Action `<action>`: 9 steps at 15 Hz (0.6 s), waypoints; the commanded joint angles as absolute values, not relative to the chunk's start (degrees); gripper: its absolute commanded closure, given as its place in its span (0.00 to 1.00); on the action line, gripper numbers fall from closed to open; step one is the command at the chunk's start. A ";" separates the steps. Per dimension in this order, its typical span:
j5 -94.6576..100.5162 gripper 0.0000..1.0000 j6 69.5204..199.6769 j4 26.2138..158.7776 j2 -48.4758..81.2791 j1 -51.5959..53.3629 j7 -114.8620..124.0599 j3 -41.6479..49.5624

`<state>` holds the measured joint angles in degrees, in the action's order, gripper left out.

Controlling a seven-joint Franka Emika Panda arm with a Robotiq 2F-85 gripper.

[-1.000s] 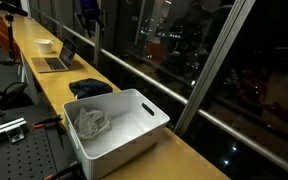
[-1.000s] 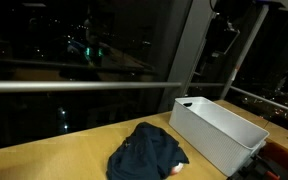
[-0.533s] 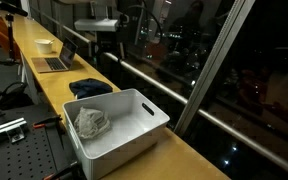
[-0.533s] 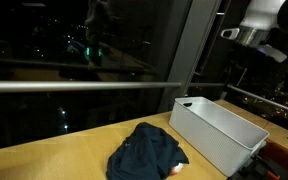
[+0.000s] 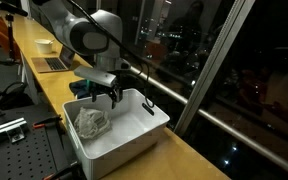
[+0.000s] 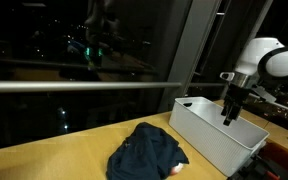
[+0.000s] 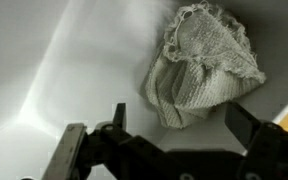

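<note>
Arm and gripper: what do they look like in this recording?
The arm has rounded, pale grey-white links with smooth, bulky joints. The gripper is black. Its two fingers look dark, blocky and angular in the wrist view. A dark cable runs along the arm. No markings can be made out clearly.

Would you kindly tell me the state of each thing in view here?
gripper: open, empty, hanging over the pale cloth.
white bin: upright, holding the pale cloth.
pale cloth: crumpled, lying in the white bin.
dark cloth: bunched on the table beside the white bin.
laptop: lid open.
</note>
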<state>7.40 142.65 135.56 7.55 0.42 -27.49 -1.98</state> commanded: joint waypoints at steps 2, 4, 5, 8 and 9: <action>2.83 0.00 144.87 134.12 13.04 -1.77 -31.17 -2.84; 1.73 0.00 144.92 133.60 14.91 -2.67 -32.12 -3.18; 0.77 0.00 144.94 133.23 15.86 -3.23 -32.91 -3.58; -1.83 0.00 144.93 131.61 19.15 -4.50 -34.86 -4.92; -2.75 0.00 144.93 131.11 19.98 -4.96 -35.54 -5.47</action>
<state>0.60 144.09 133.45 16.84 -2.89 -32.43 -3.28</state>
